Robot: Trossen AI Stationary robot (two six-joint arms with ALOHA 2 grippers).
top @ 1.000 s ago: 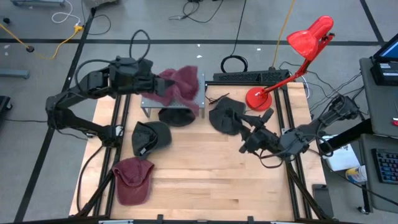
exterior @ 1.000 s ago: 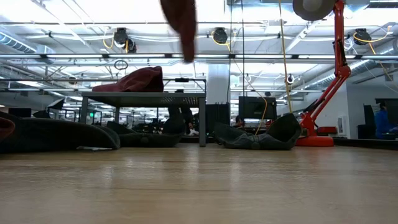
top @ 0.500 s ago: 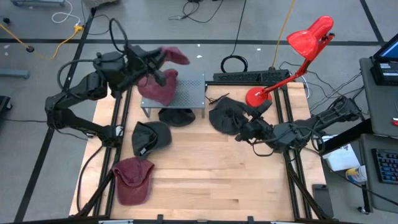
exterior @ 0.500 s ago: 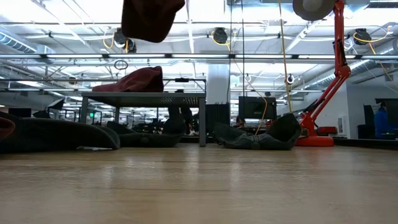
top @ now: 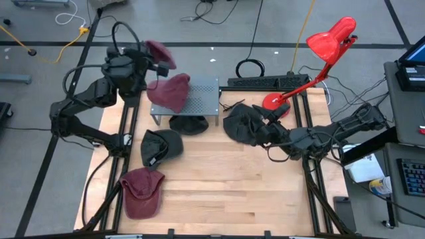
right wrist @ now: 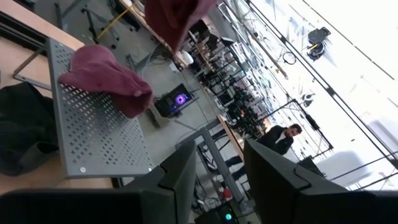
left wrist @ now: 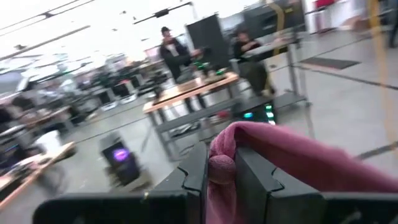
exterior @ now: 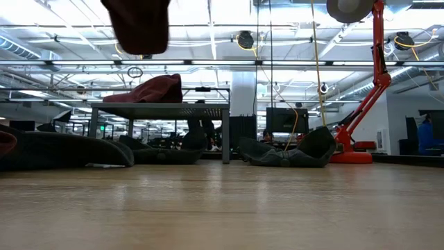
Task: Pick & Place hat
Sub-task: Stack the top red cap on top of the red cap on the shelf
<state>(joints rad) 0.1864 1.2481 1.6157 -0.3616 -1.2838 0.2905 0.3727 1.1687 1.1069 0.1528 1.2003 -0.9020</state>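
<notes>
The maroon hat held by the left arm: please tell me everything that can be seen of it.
The maroon hat is a soft cloth cap, dull dark red, crumpled and hanging limp. The left gripper has its jaws shut on a fold of it, holding it in the air beyond the table's far-left corner, apart from the grey perforated shelf. In the low view it hangs at the top of the picture. Only the jaws touch it.

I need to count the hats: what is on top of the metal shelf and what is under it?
On the metal shelf lies one maroon hat. Under it a black hat shows partly; the rest is covered.
</notes>
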